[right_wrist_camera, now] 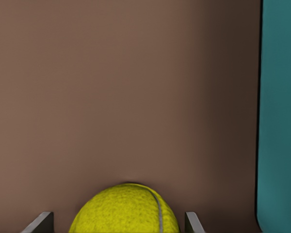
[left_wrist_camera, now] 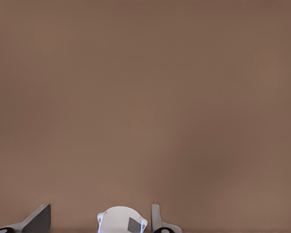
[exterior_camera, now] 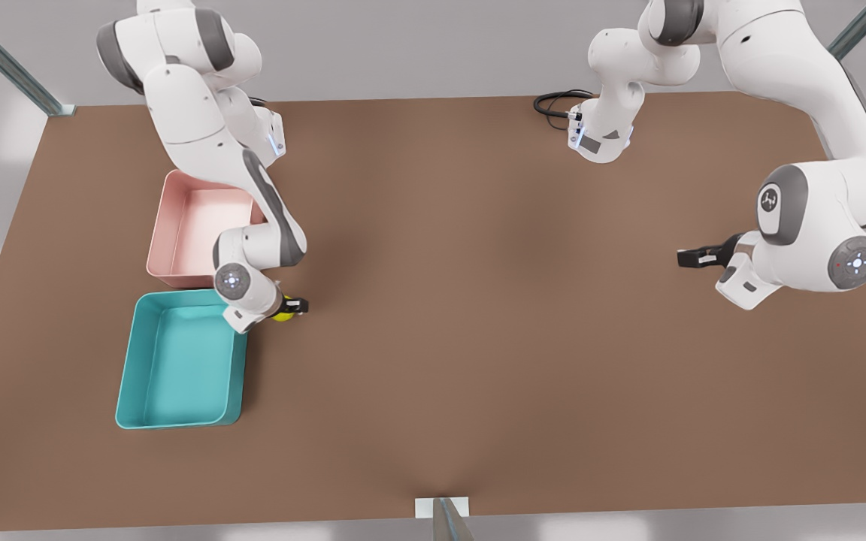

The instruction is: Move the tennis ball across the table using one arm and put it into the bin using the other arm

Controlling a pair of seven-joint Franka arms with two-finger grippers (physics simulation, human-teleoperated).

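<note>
My right tool (exterior_camera: 292,306) is clamped on the small yellow-green tennis ball (right_wrist_camera: 124,209) beside the teal rectangular plastic bin (exterior_camera: 181,361); my left tool (exterior_camera: 692,258) waits, fingers apart, over the brown tabletop (exterior_camera: 478,300).

Front camera looked down steeply over whole table (exterior_camera: 478,361). Both wrist cameras faced table close up; right one, nearest ball (right_wrist_camera: 126,211), shared bin (right_wrist_camera: 281,111) with front.

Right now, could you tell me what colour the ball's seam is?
Pale grey, on the yellow-green tennis ball; right wrist view.
</note>
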